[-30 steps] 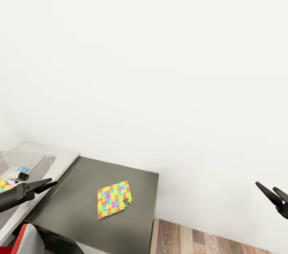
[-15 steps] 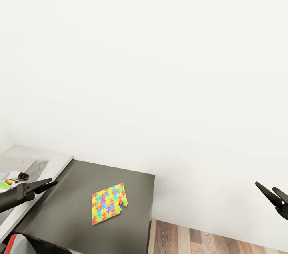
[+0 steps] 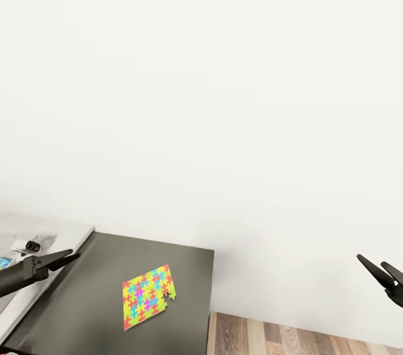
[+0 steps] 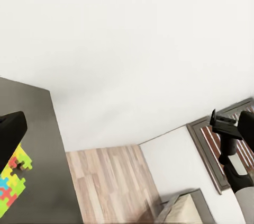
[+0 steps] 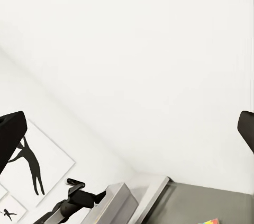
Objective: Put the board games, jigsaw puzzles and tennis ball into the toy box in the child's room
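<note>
Where table darkens — jigsaw puzzle (image 3: 148, 297), flat

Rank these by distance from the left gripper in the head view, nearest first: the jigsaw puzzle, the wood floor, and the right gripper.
1. jigsaw puzzle, on the dark desk section beside the left gripper.
2. wood floor, beyond the desk's end.
3. right gripper, far across the view.

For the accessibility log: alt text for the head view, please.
A multicoloured jigsaw puzzle lies flat on the table's dark grey lower section against a white wall. The left gripper and right gripper, both empty, hover at the frame's edges; wood floor shows lower right.
</note>
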`<state>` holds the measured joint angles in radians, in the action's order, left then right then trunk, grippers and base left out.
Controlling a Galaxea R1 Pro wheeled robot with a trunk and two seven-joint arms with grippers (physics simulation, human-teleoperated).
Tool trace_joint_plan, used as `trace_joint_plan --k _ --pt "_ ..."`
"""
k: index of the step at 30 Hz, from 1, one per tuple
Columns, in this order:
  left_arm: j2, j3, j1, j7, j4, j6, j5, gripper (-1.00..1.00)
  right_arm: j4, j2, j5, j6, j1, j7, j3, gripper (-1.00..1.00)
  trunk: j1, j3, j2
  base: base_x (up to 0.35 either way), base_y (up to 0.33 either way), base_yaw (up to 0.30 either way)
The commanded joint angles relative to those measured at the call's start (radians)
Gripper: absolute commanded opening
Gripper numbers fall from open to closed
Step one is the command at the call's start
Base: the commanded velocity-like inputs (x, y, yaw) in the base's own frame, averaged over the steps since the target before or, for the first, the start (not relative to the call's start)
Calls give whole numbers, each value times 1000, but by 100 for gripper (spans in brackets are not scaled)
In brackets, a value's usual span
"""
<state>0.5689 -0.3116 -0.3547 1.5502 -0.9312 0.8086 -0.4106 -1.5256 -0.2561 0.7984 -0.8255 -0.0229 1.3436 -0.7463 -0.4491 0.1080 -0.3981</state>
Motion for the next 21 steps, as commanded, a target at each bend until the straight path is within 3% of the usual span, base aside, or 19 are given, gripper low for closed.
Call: trace_joint_plan --k 1,12,21 --pt "0 0 -1 4 0 11 0 100 -1 -1 5 -8 0 -1 0 100 -1 1 -2 143 64 -234" --pt "-1 5 -1 -2 -6 13 2 100 -1 -1 6 -10 0 -43 4 100 -1 -5 -2 35 15 -242" --pt "-1 10 -1 -4 -8 13 3 100 -2 2 7 -11 0 -68 4 100 -1 -6 -2 -22 1 -54"
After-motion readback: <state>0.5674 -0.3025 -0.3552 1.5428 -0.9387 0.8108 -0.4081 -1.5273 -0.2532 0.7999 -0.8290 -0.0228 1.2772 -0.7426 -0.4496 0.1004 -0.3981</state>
